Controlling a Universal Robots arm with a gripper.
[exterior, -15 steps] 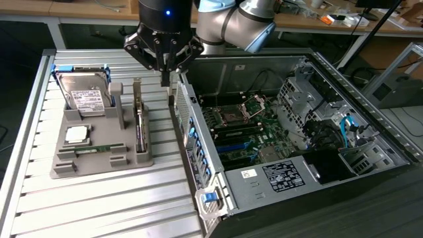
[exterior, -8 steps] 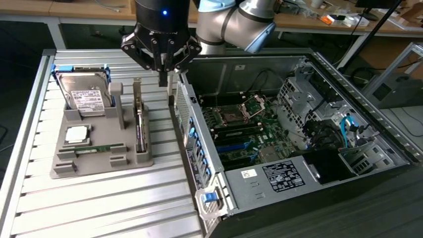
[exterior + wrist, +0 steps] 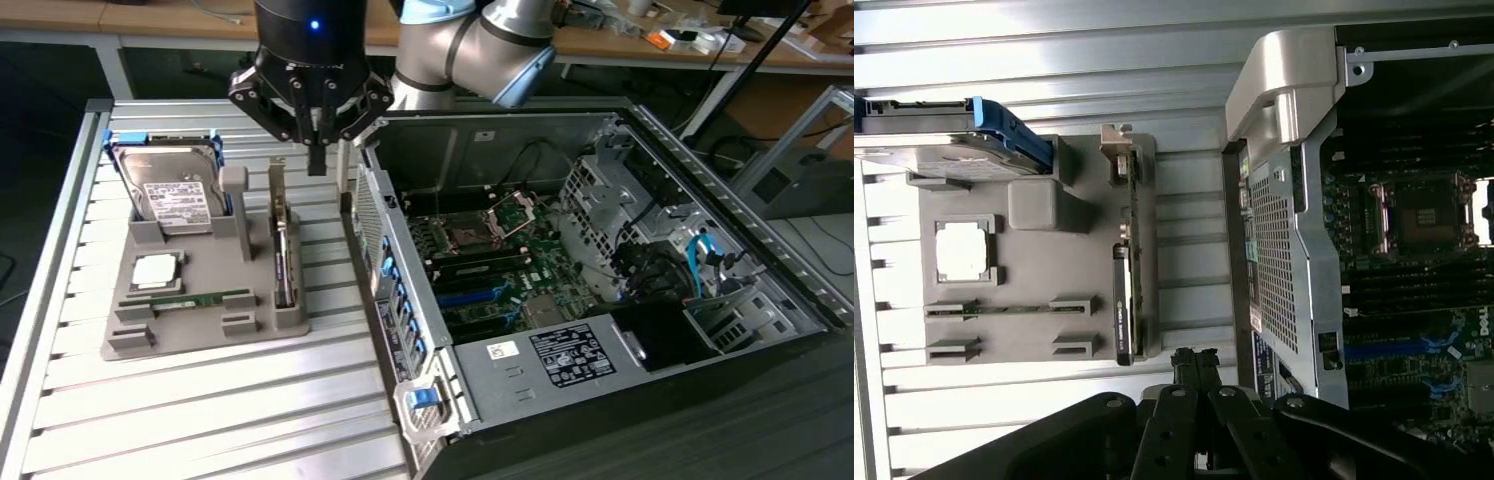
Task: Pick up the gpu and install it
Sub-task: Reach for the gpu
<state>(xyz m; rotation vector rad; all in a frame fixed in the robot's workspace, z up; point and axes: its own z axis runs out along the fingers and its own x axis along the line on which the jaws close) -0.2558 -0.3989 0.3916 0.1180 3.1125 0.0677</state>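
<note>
Table (image 3: 200, 400): slatted and pale; it fills the exterior view's left and carries everything you need.
Tray (image 3: 200, 325): grey moulded holder lying flat on the table, left of the case.
Hard drive (image 3: 171, 195): silver with a white label, propped in the tray's far left corner against a blue bracket.
Processor (image 3: 156, 270): square silvery chip, flat in its pocket nearer you than the drive.
Memory stick (image 3: 187, 297): slim and green, lying on edge in its clips just in front of the processor.
gpu (image 3: 283, 255) (image 3: 1132, 270): you will find it standing on edge in the slot along the tray's right side. Nothing touches it, and it is not yet in the case.
Gripper (image 3: 318, 168) (image 3: 1194, 358): hangs above the tray's far right end, between the gpu and the case corner. Its fingers are drawn together and hold nothing.
Arm (image 3: 467, 50): grey elbow behind the gripper, over the case's rear wall.
Case (image 3: 400, 260): open tower lying on its side at the exterior view's right.
Motherboard (image 3: 494, 265): exposed on the case floor, with an open processor socket and blue slots.
</note>
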